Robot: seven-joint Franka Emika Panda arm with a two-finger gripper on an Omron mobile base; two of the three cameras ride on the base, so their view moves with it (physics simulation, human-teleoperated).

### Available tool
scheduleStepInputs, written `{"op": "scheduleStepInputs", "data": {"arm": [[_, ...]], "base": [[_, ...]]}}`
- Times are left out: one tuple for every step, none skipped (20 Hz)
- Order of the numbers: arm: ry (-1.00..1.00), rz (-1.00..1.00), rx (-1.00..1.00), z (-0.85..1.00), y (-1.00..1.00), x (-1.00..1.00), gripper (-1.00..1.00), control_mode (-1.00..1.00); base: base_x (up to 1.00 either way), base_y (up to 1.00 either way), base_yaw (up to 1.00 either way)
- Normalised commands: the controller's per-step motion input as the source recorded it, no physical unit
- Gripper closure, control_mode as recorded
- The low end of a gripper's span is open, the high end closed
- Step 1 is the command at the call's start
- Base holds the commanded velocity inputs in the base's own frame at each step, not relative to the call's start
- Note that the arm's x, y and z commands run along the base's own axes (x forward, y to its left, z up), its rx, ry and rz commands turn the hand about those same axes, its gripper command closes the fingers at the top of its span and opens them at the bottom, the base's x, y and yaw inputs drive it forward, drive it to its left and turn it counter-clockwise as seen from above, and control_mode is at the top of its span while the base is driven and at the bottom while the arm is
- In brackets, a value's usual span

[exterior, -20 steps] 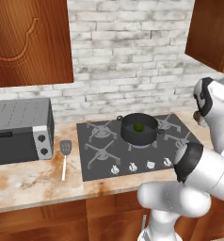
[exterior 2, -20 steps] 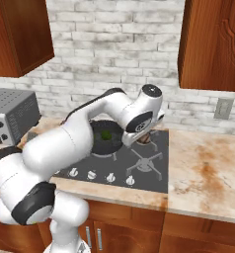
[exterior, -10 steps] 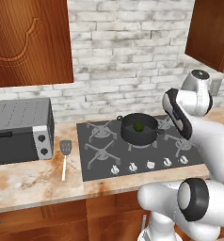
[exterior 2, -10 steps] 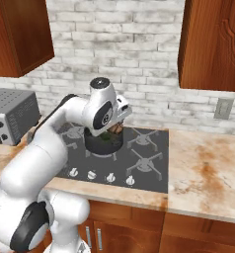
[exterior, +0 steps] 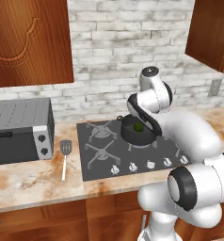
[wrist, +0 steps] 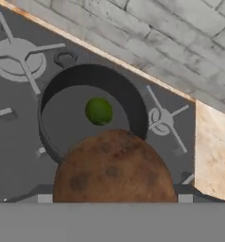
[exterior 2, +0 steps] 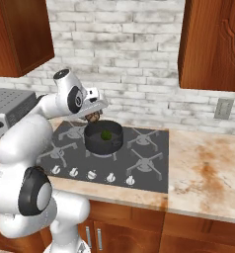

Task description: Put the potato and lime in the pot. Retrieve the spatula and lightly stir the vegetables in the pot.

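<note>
My gripper (exterior 2: 92, 114) is shut on the brown potato (exterior 2: 94, 117) and holds it in the air above the back left rim of the dark pot (exterior 2: 102, 144). In the hand view the potato (wrist: 114, 171) hangs large in front of the pot (wrist: 131, 103), between the fingertips. The green lime (wrist: 99, 111) lies on the pot's floor; it also shows from both sides as the lime (exterior: 138, 127) and the lime (exterior 2: 106, 134). The spatula (exterior: 64, 156) lies on the counter between the stove and the toaster oven, head toward the wall.
The pot (exterior: 131, 137) stands on the middle burner of the black stove (exterior: 102, 153). A grey toaster oven (exterior: 20, 129) sits at the far left of the counter. Wooden cabinets (exterior 2: 213, 44) hang above, and marbled counter (exterior 2: 208, 173) stretches right of the stove.
The arm has swung from the right end of the stove leftward with the potato in its grip, and the hand now hovers at the pot's rim.
</note>
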Motion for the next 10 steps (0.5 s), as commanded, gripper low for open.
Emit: {"op": "scheduleStepInputs", "data": {"arm": [[-0.16,-0.57,0.28,-0.21,0.24,0.69,1.0,-1.0],[-0.13,-0.54,0.27,-0.31,0.08,0.44,1.0,-1.0],[-0.07,-0.5,0.24,-0.21,0.01,0.14,1.0,-1.0],[0.0,-0.37,0.22,-0.01,0.0,0.0,1.0,-1.0],[0.0,-0.19,0.22,0.0,-0.14,-0.11,1.0,-1.0],[0.0,-0.07,0.23,0.0,-0.29,-0.26,1.0,-1.0],[0.0,0.0,0.25,0.0,-0.38,-0.31,1.0,-1.0],[0.0,0.0,0.26,0.0,-0.37,-0.23,1.0,-1.0],[0.0,0.03,0.26,0.0,-0.36,0.0,1.0,-1.0],[0.0,0.11,0.22,0.0,-0.38,0.0,1.0,-1.0]], "base": [[0.0,0.0,0.0],[0.0,0.0,0.0],[0.0,0.0,0.0],[0.0,0.0,0.0],[0.0,0.0,0.0],[0.0,0.0,0.0],[0.0,0.0,0.0],[0.0,0.0,0.0],[0.0,0.0,0.0],[0.0,0.0,0.0]]}}
